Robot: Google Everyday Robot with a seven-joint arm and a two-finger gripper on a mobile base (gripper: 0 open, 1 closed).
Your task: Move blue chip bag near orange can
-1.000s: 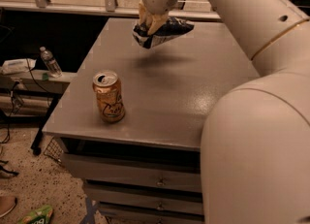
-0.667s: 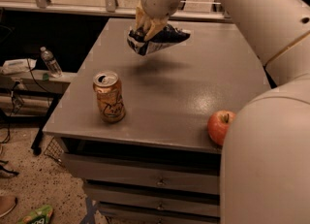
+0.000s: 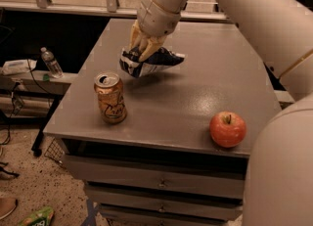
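The hand [image 3: 140, 53] has carried the bag [image 3: 155, 62] forward and down across the worktop [image 3: 205, 88] over the last second. It started near the far edge. Now it hangs just beyond the can [image 3: 110, 98], at about 1 o'clock from it. The arm has also swung off the front right corner, so an apple [image 3: 228, 128] now shows there, at about 4 o'clock from the can and well apart from it.

The hand's fingers are closed on the bag's left end, pinching the crumpled foil. The rest of the bag sticks out to the right, roughly level. A shadow lies on the worktop under it, so I judge it is not yet set down. Bag and can are near each other but not touching.

For the task, most of the carry looks done. What seems left is a short descent and a release, keeping clear of the can, which stands upright with its tab end open and could be tipped by a nudge.

The can bears dark cursive script on orange, which I cannot read. The bag shows white marks on dark blue, and these too are unreadable. A water bottle [image 3: 51, 62] stands on a low shelf at 9 o'clock, and its label is illegible.
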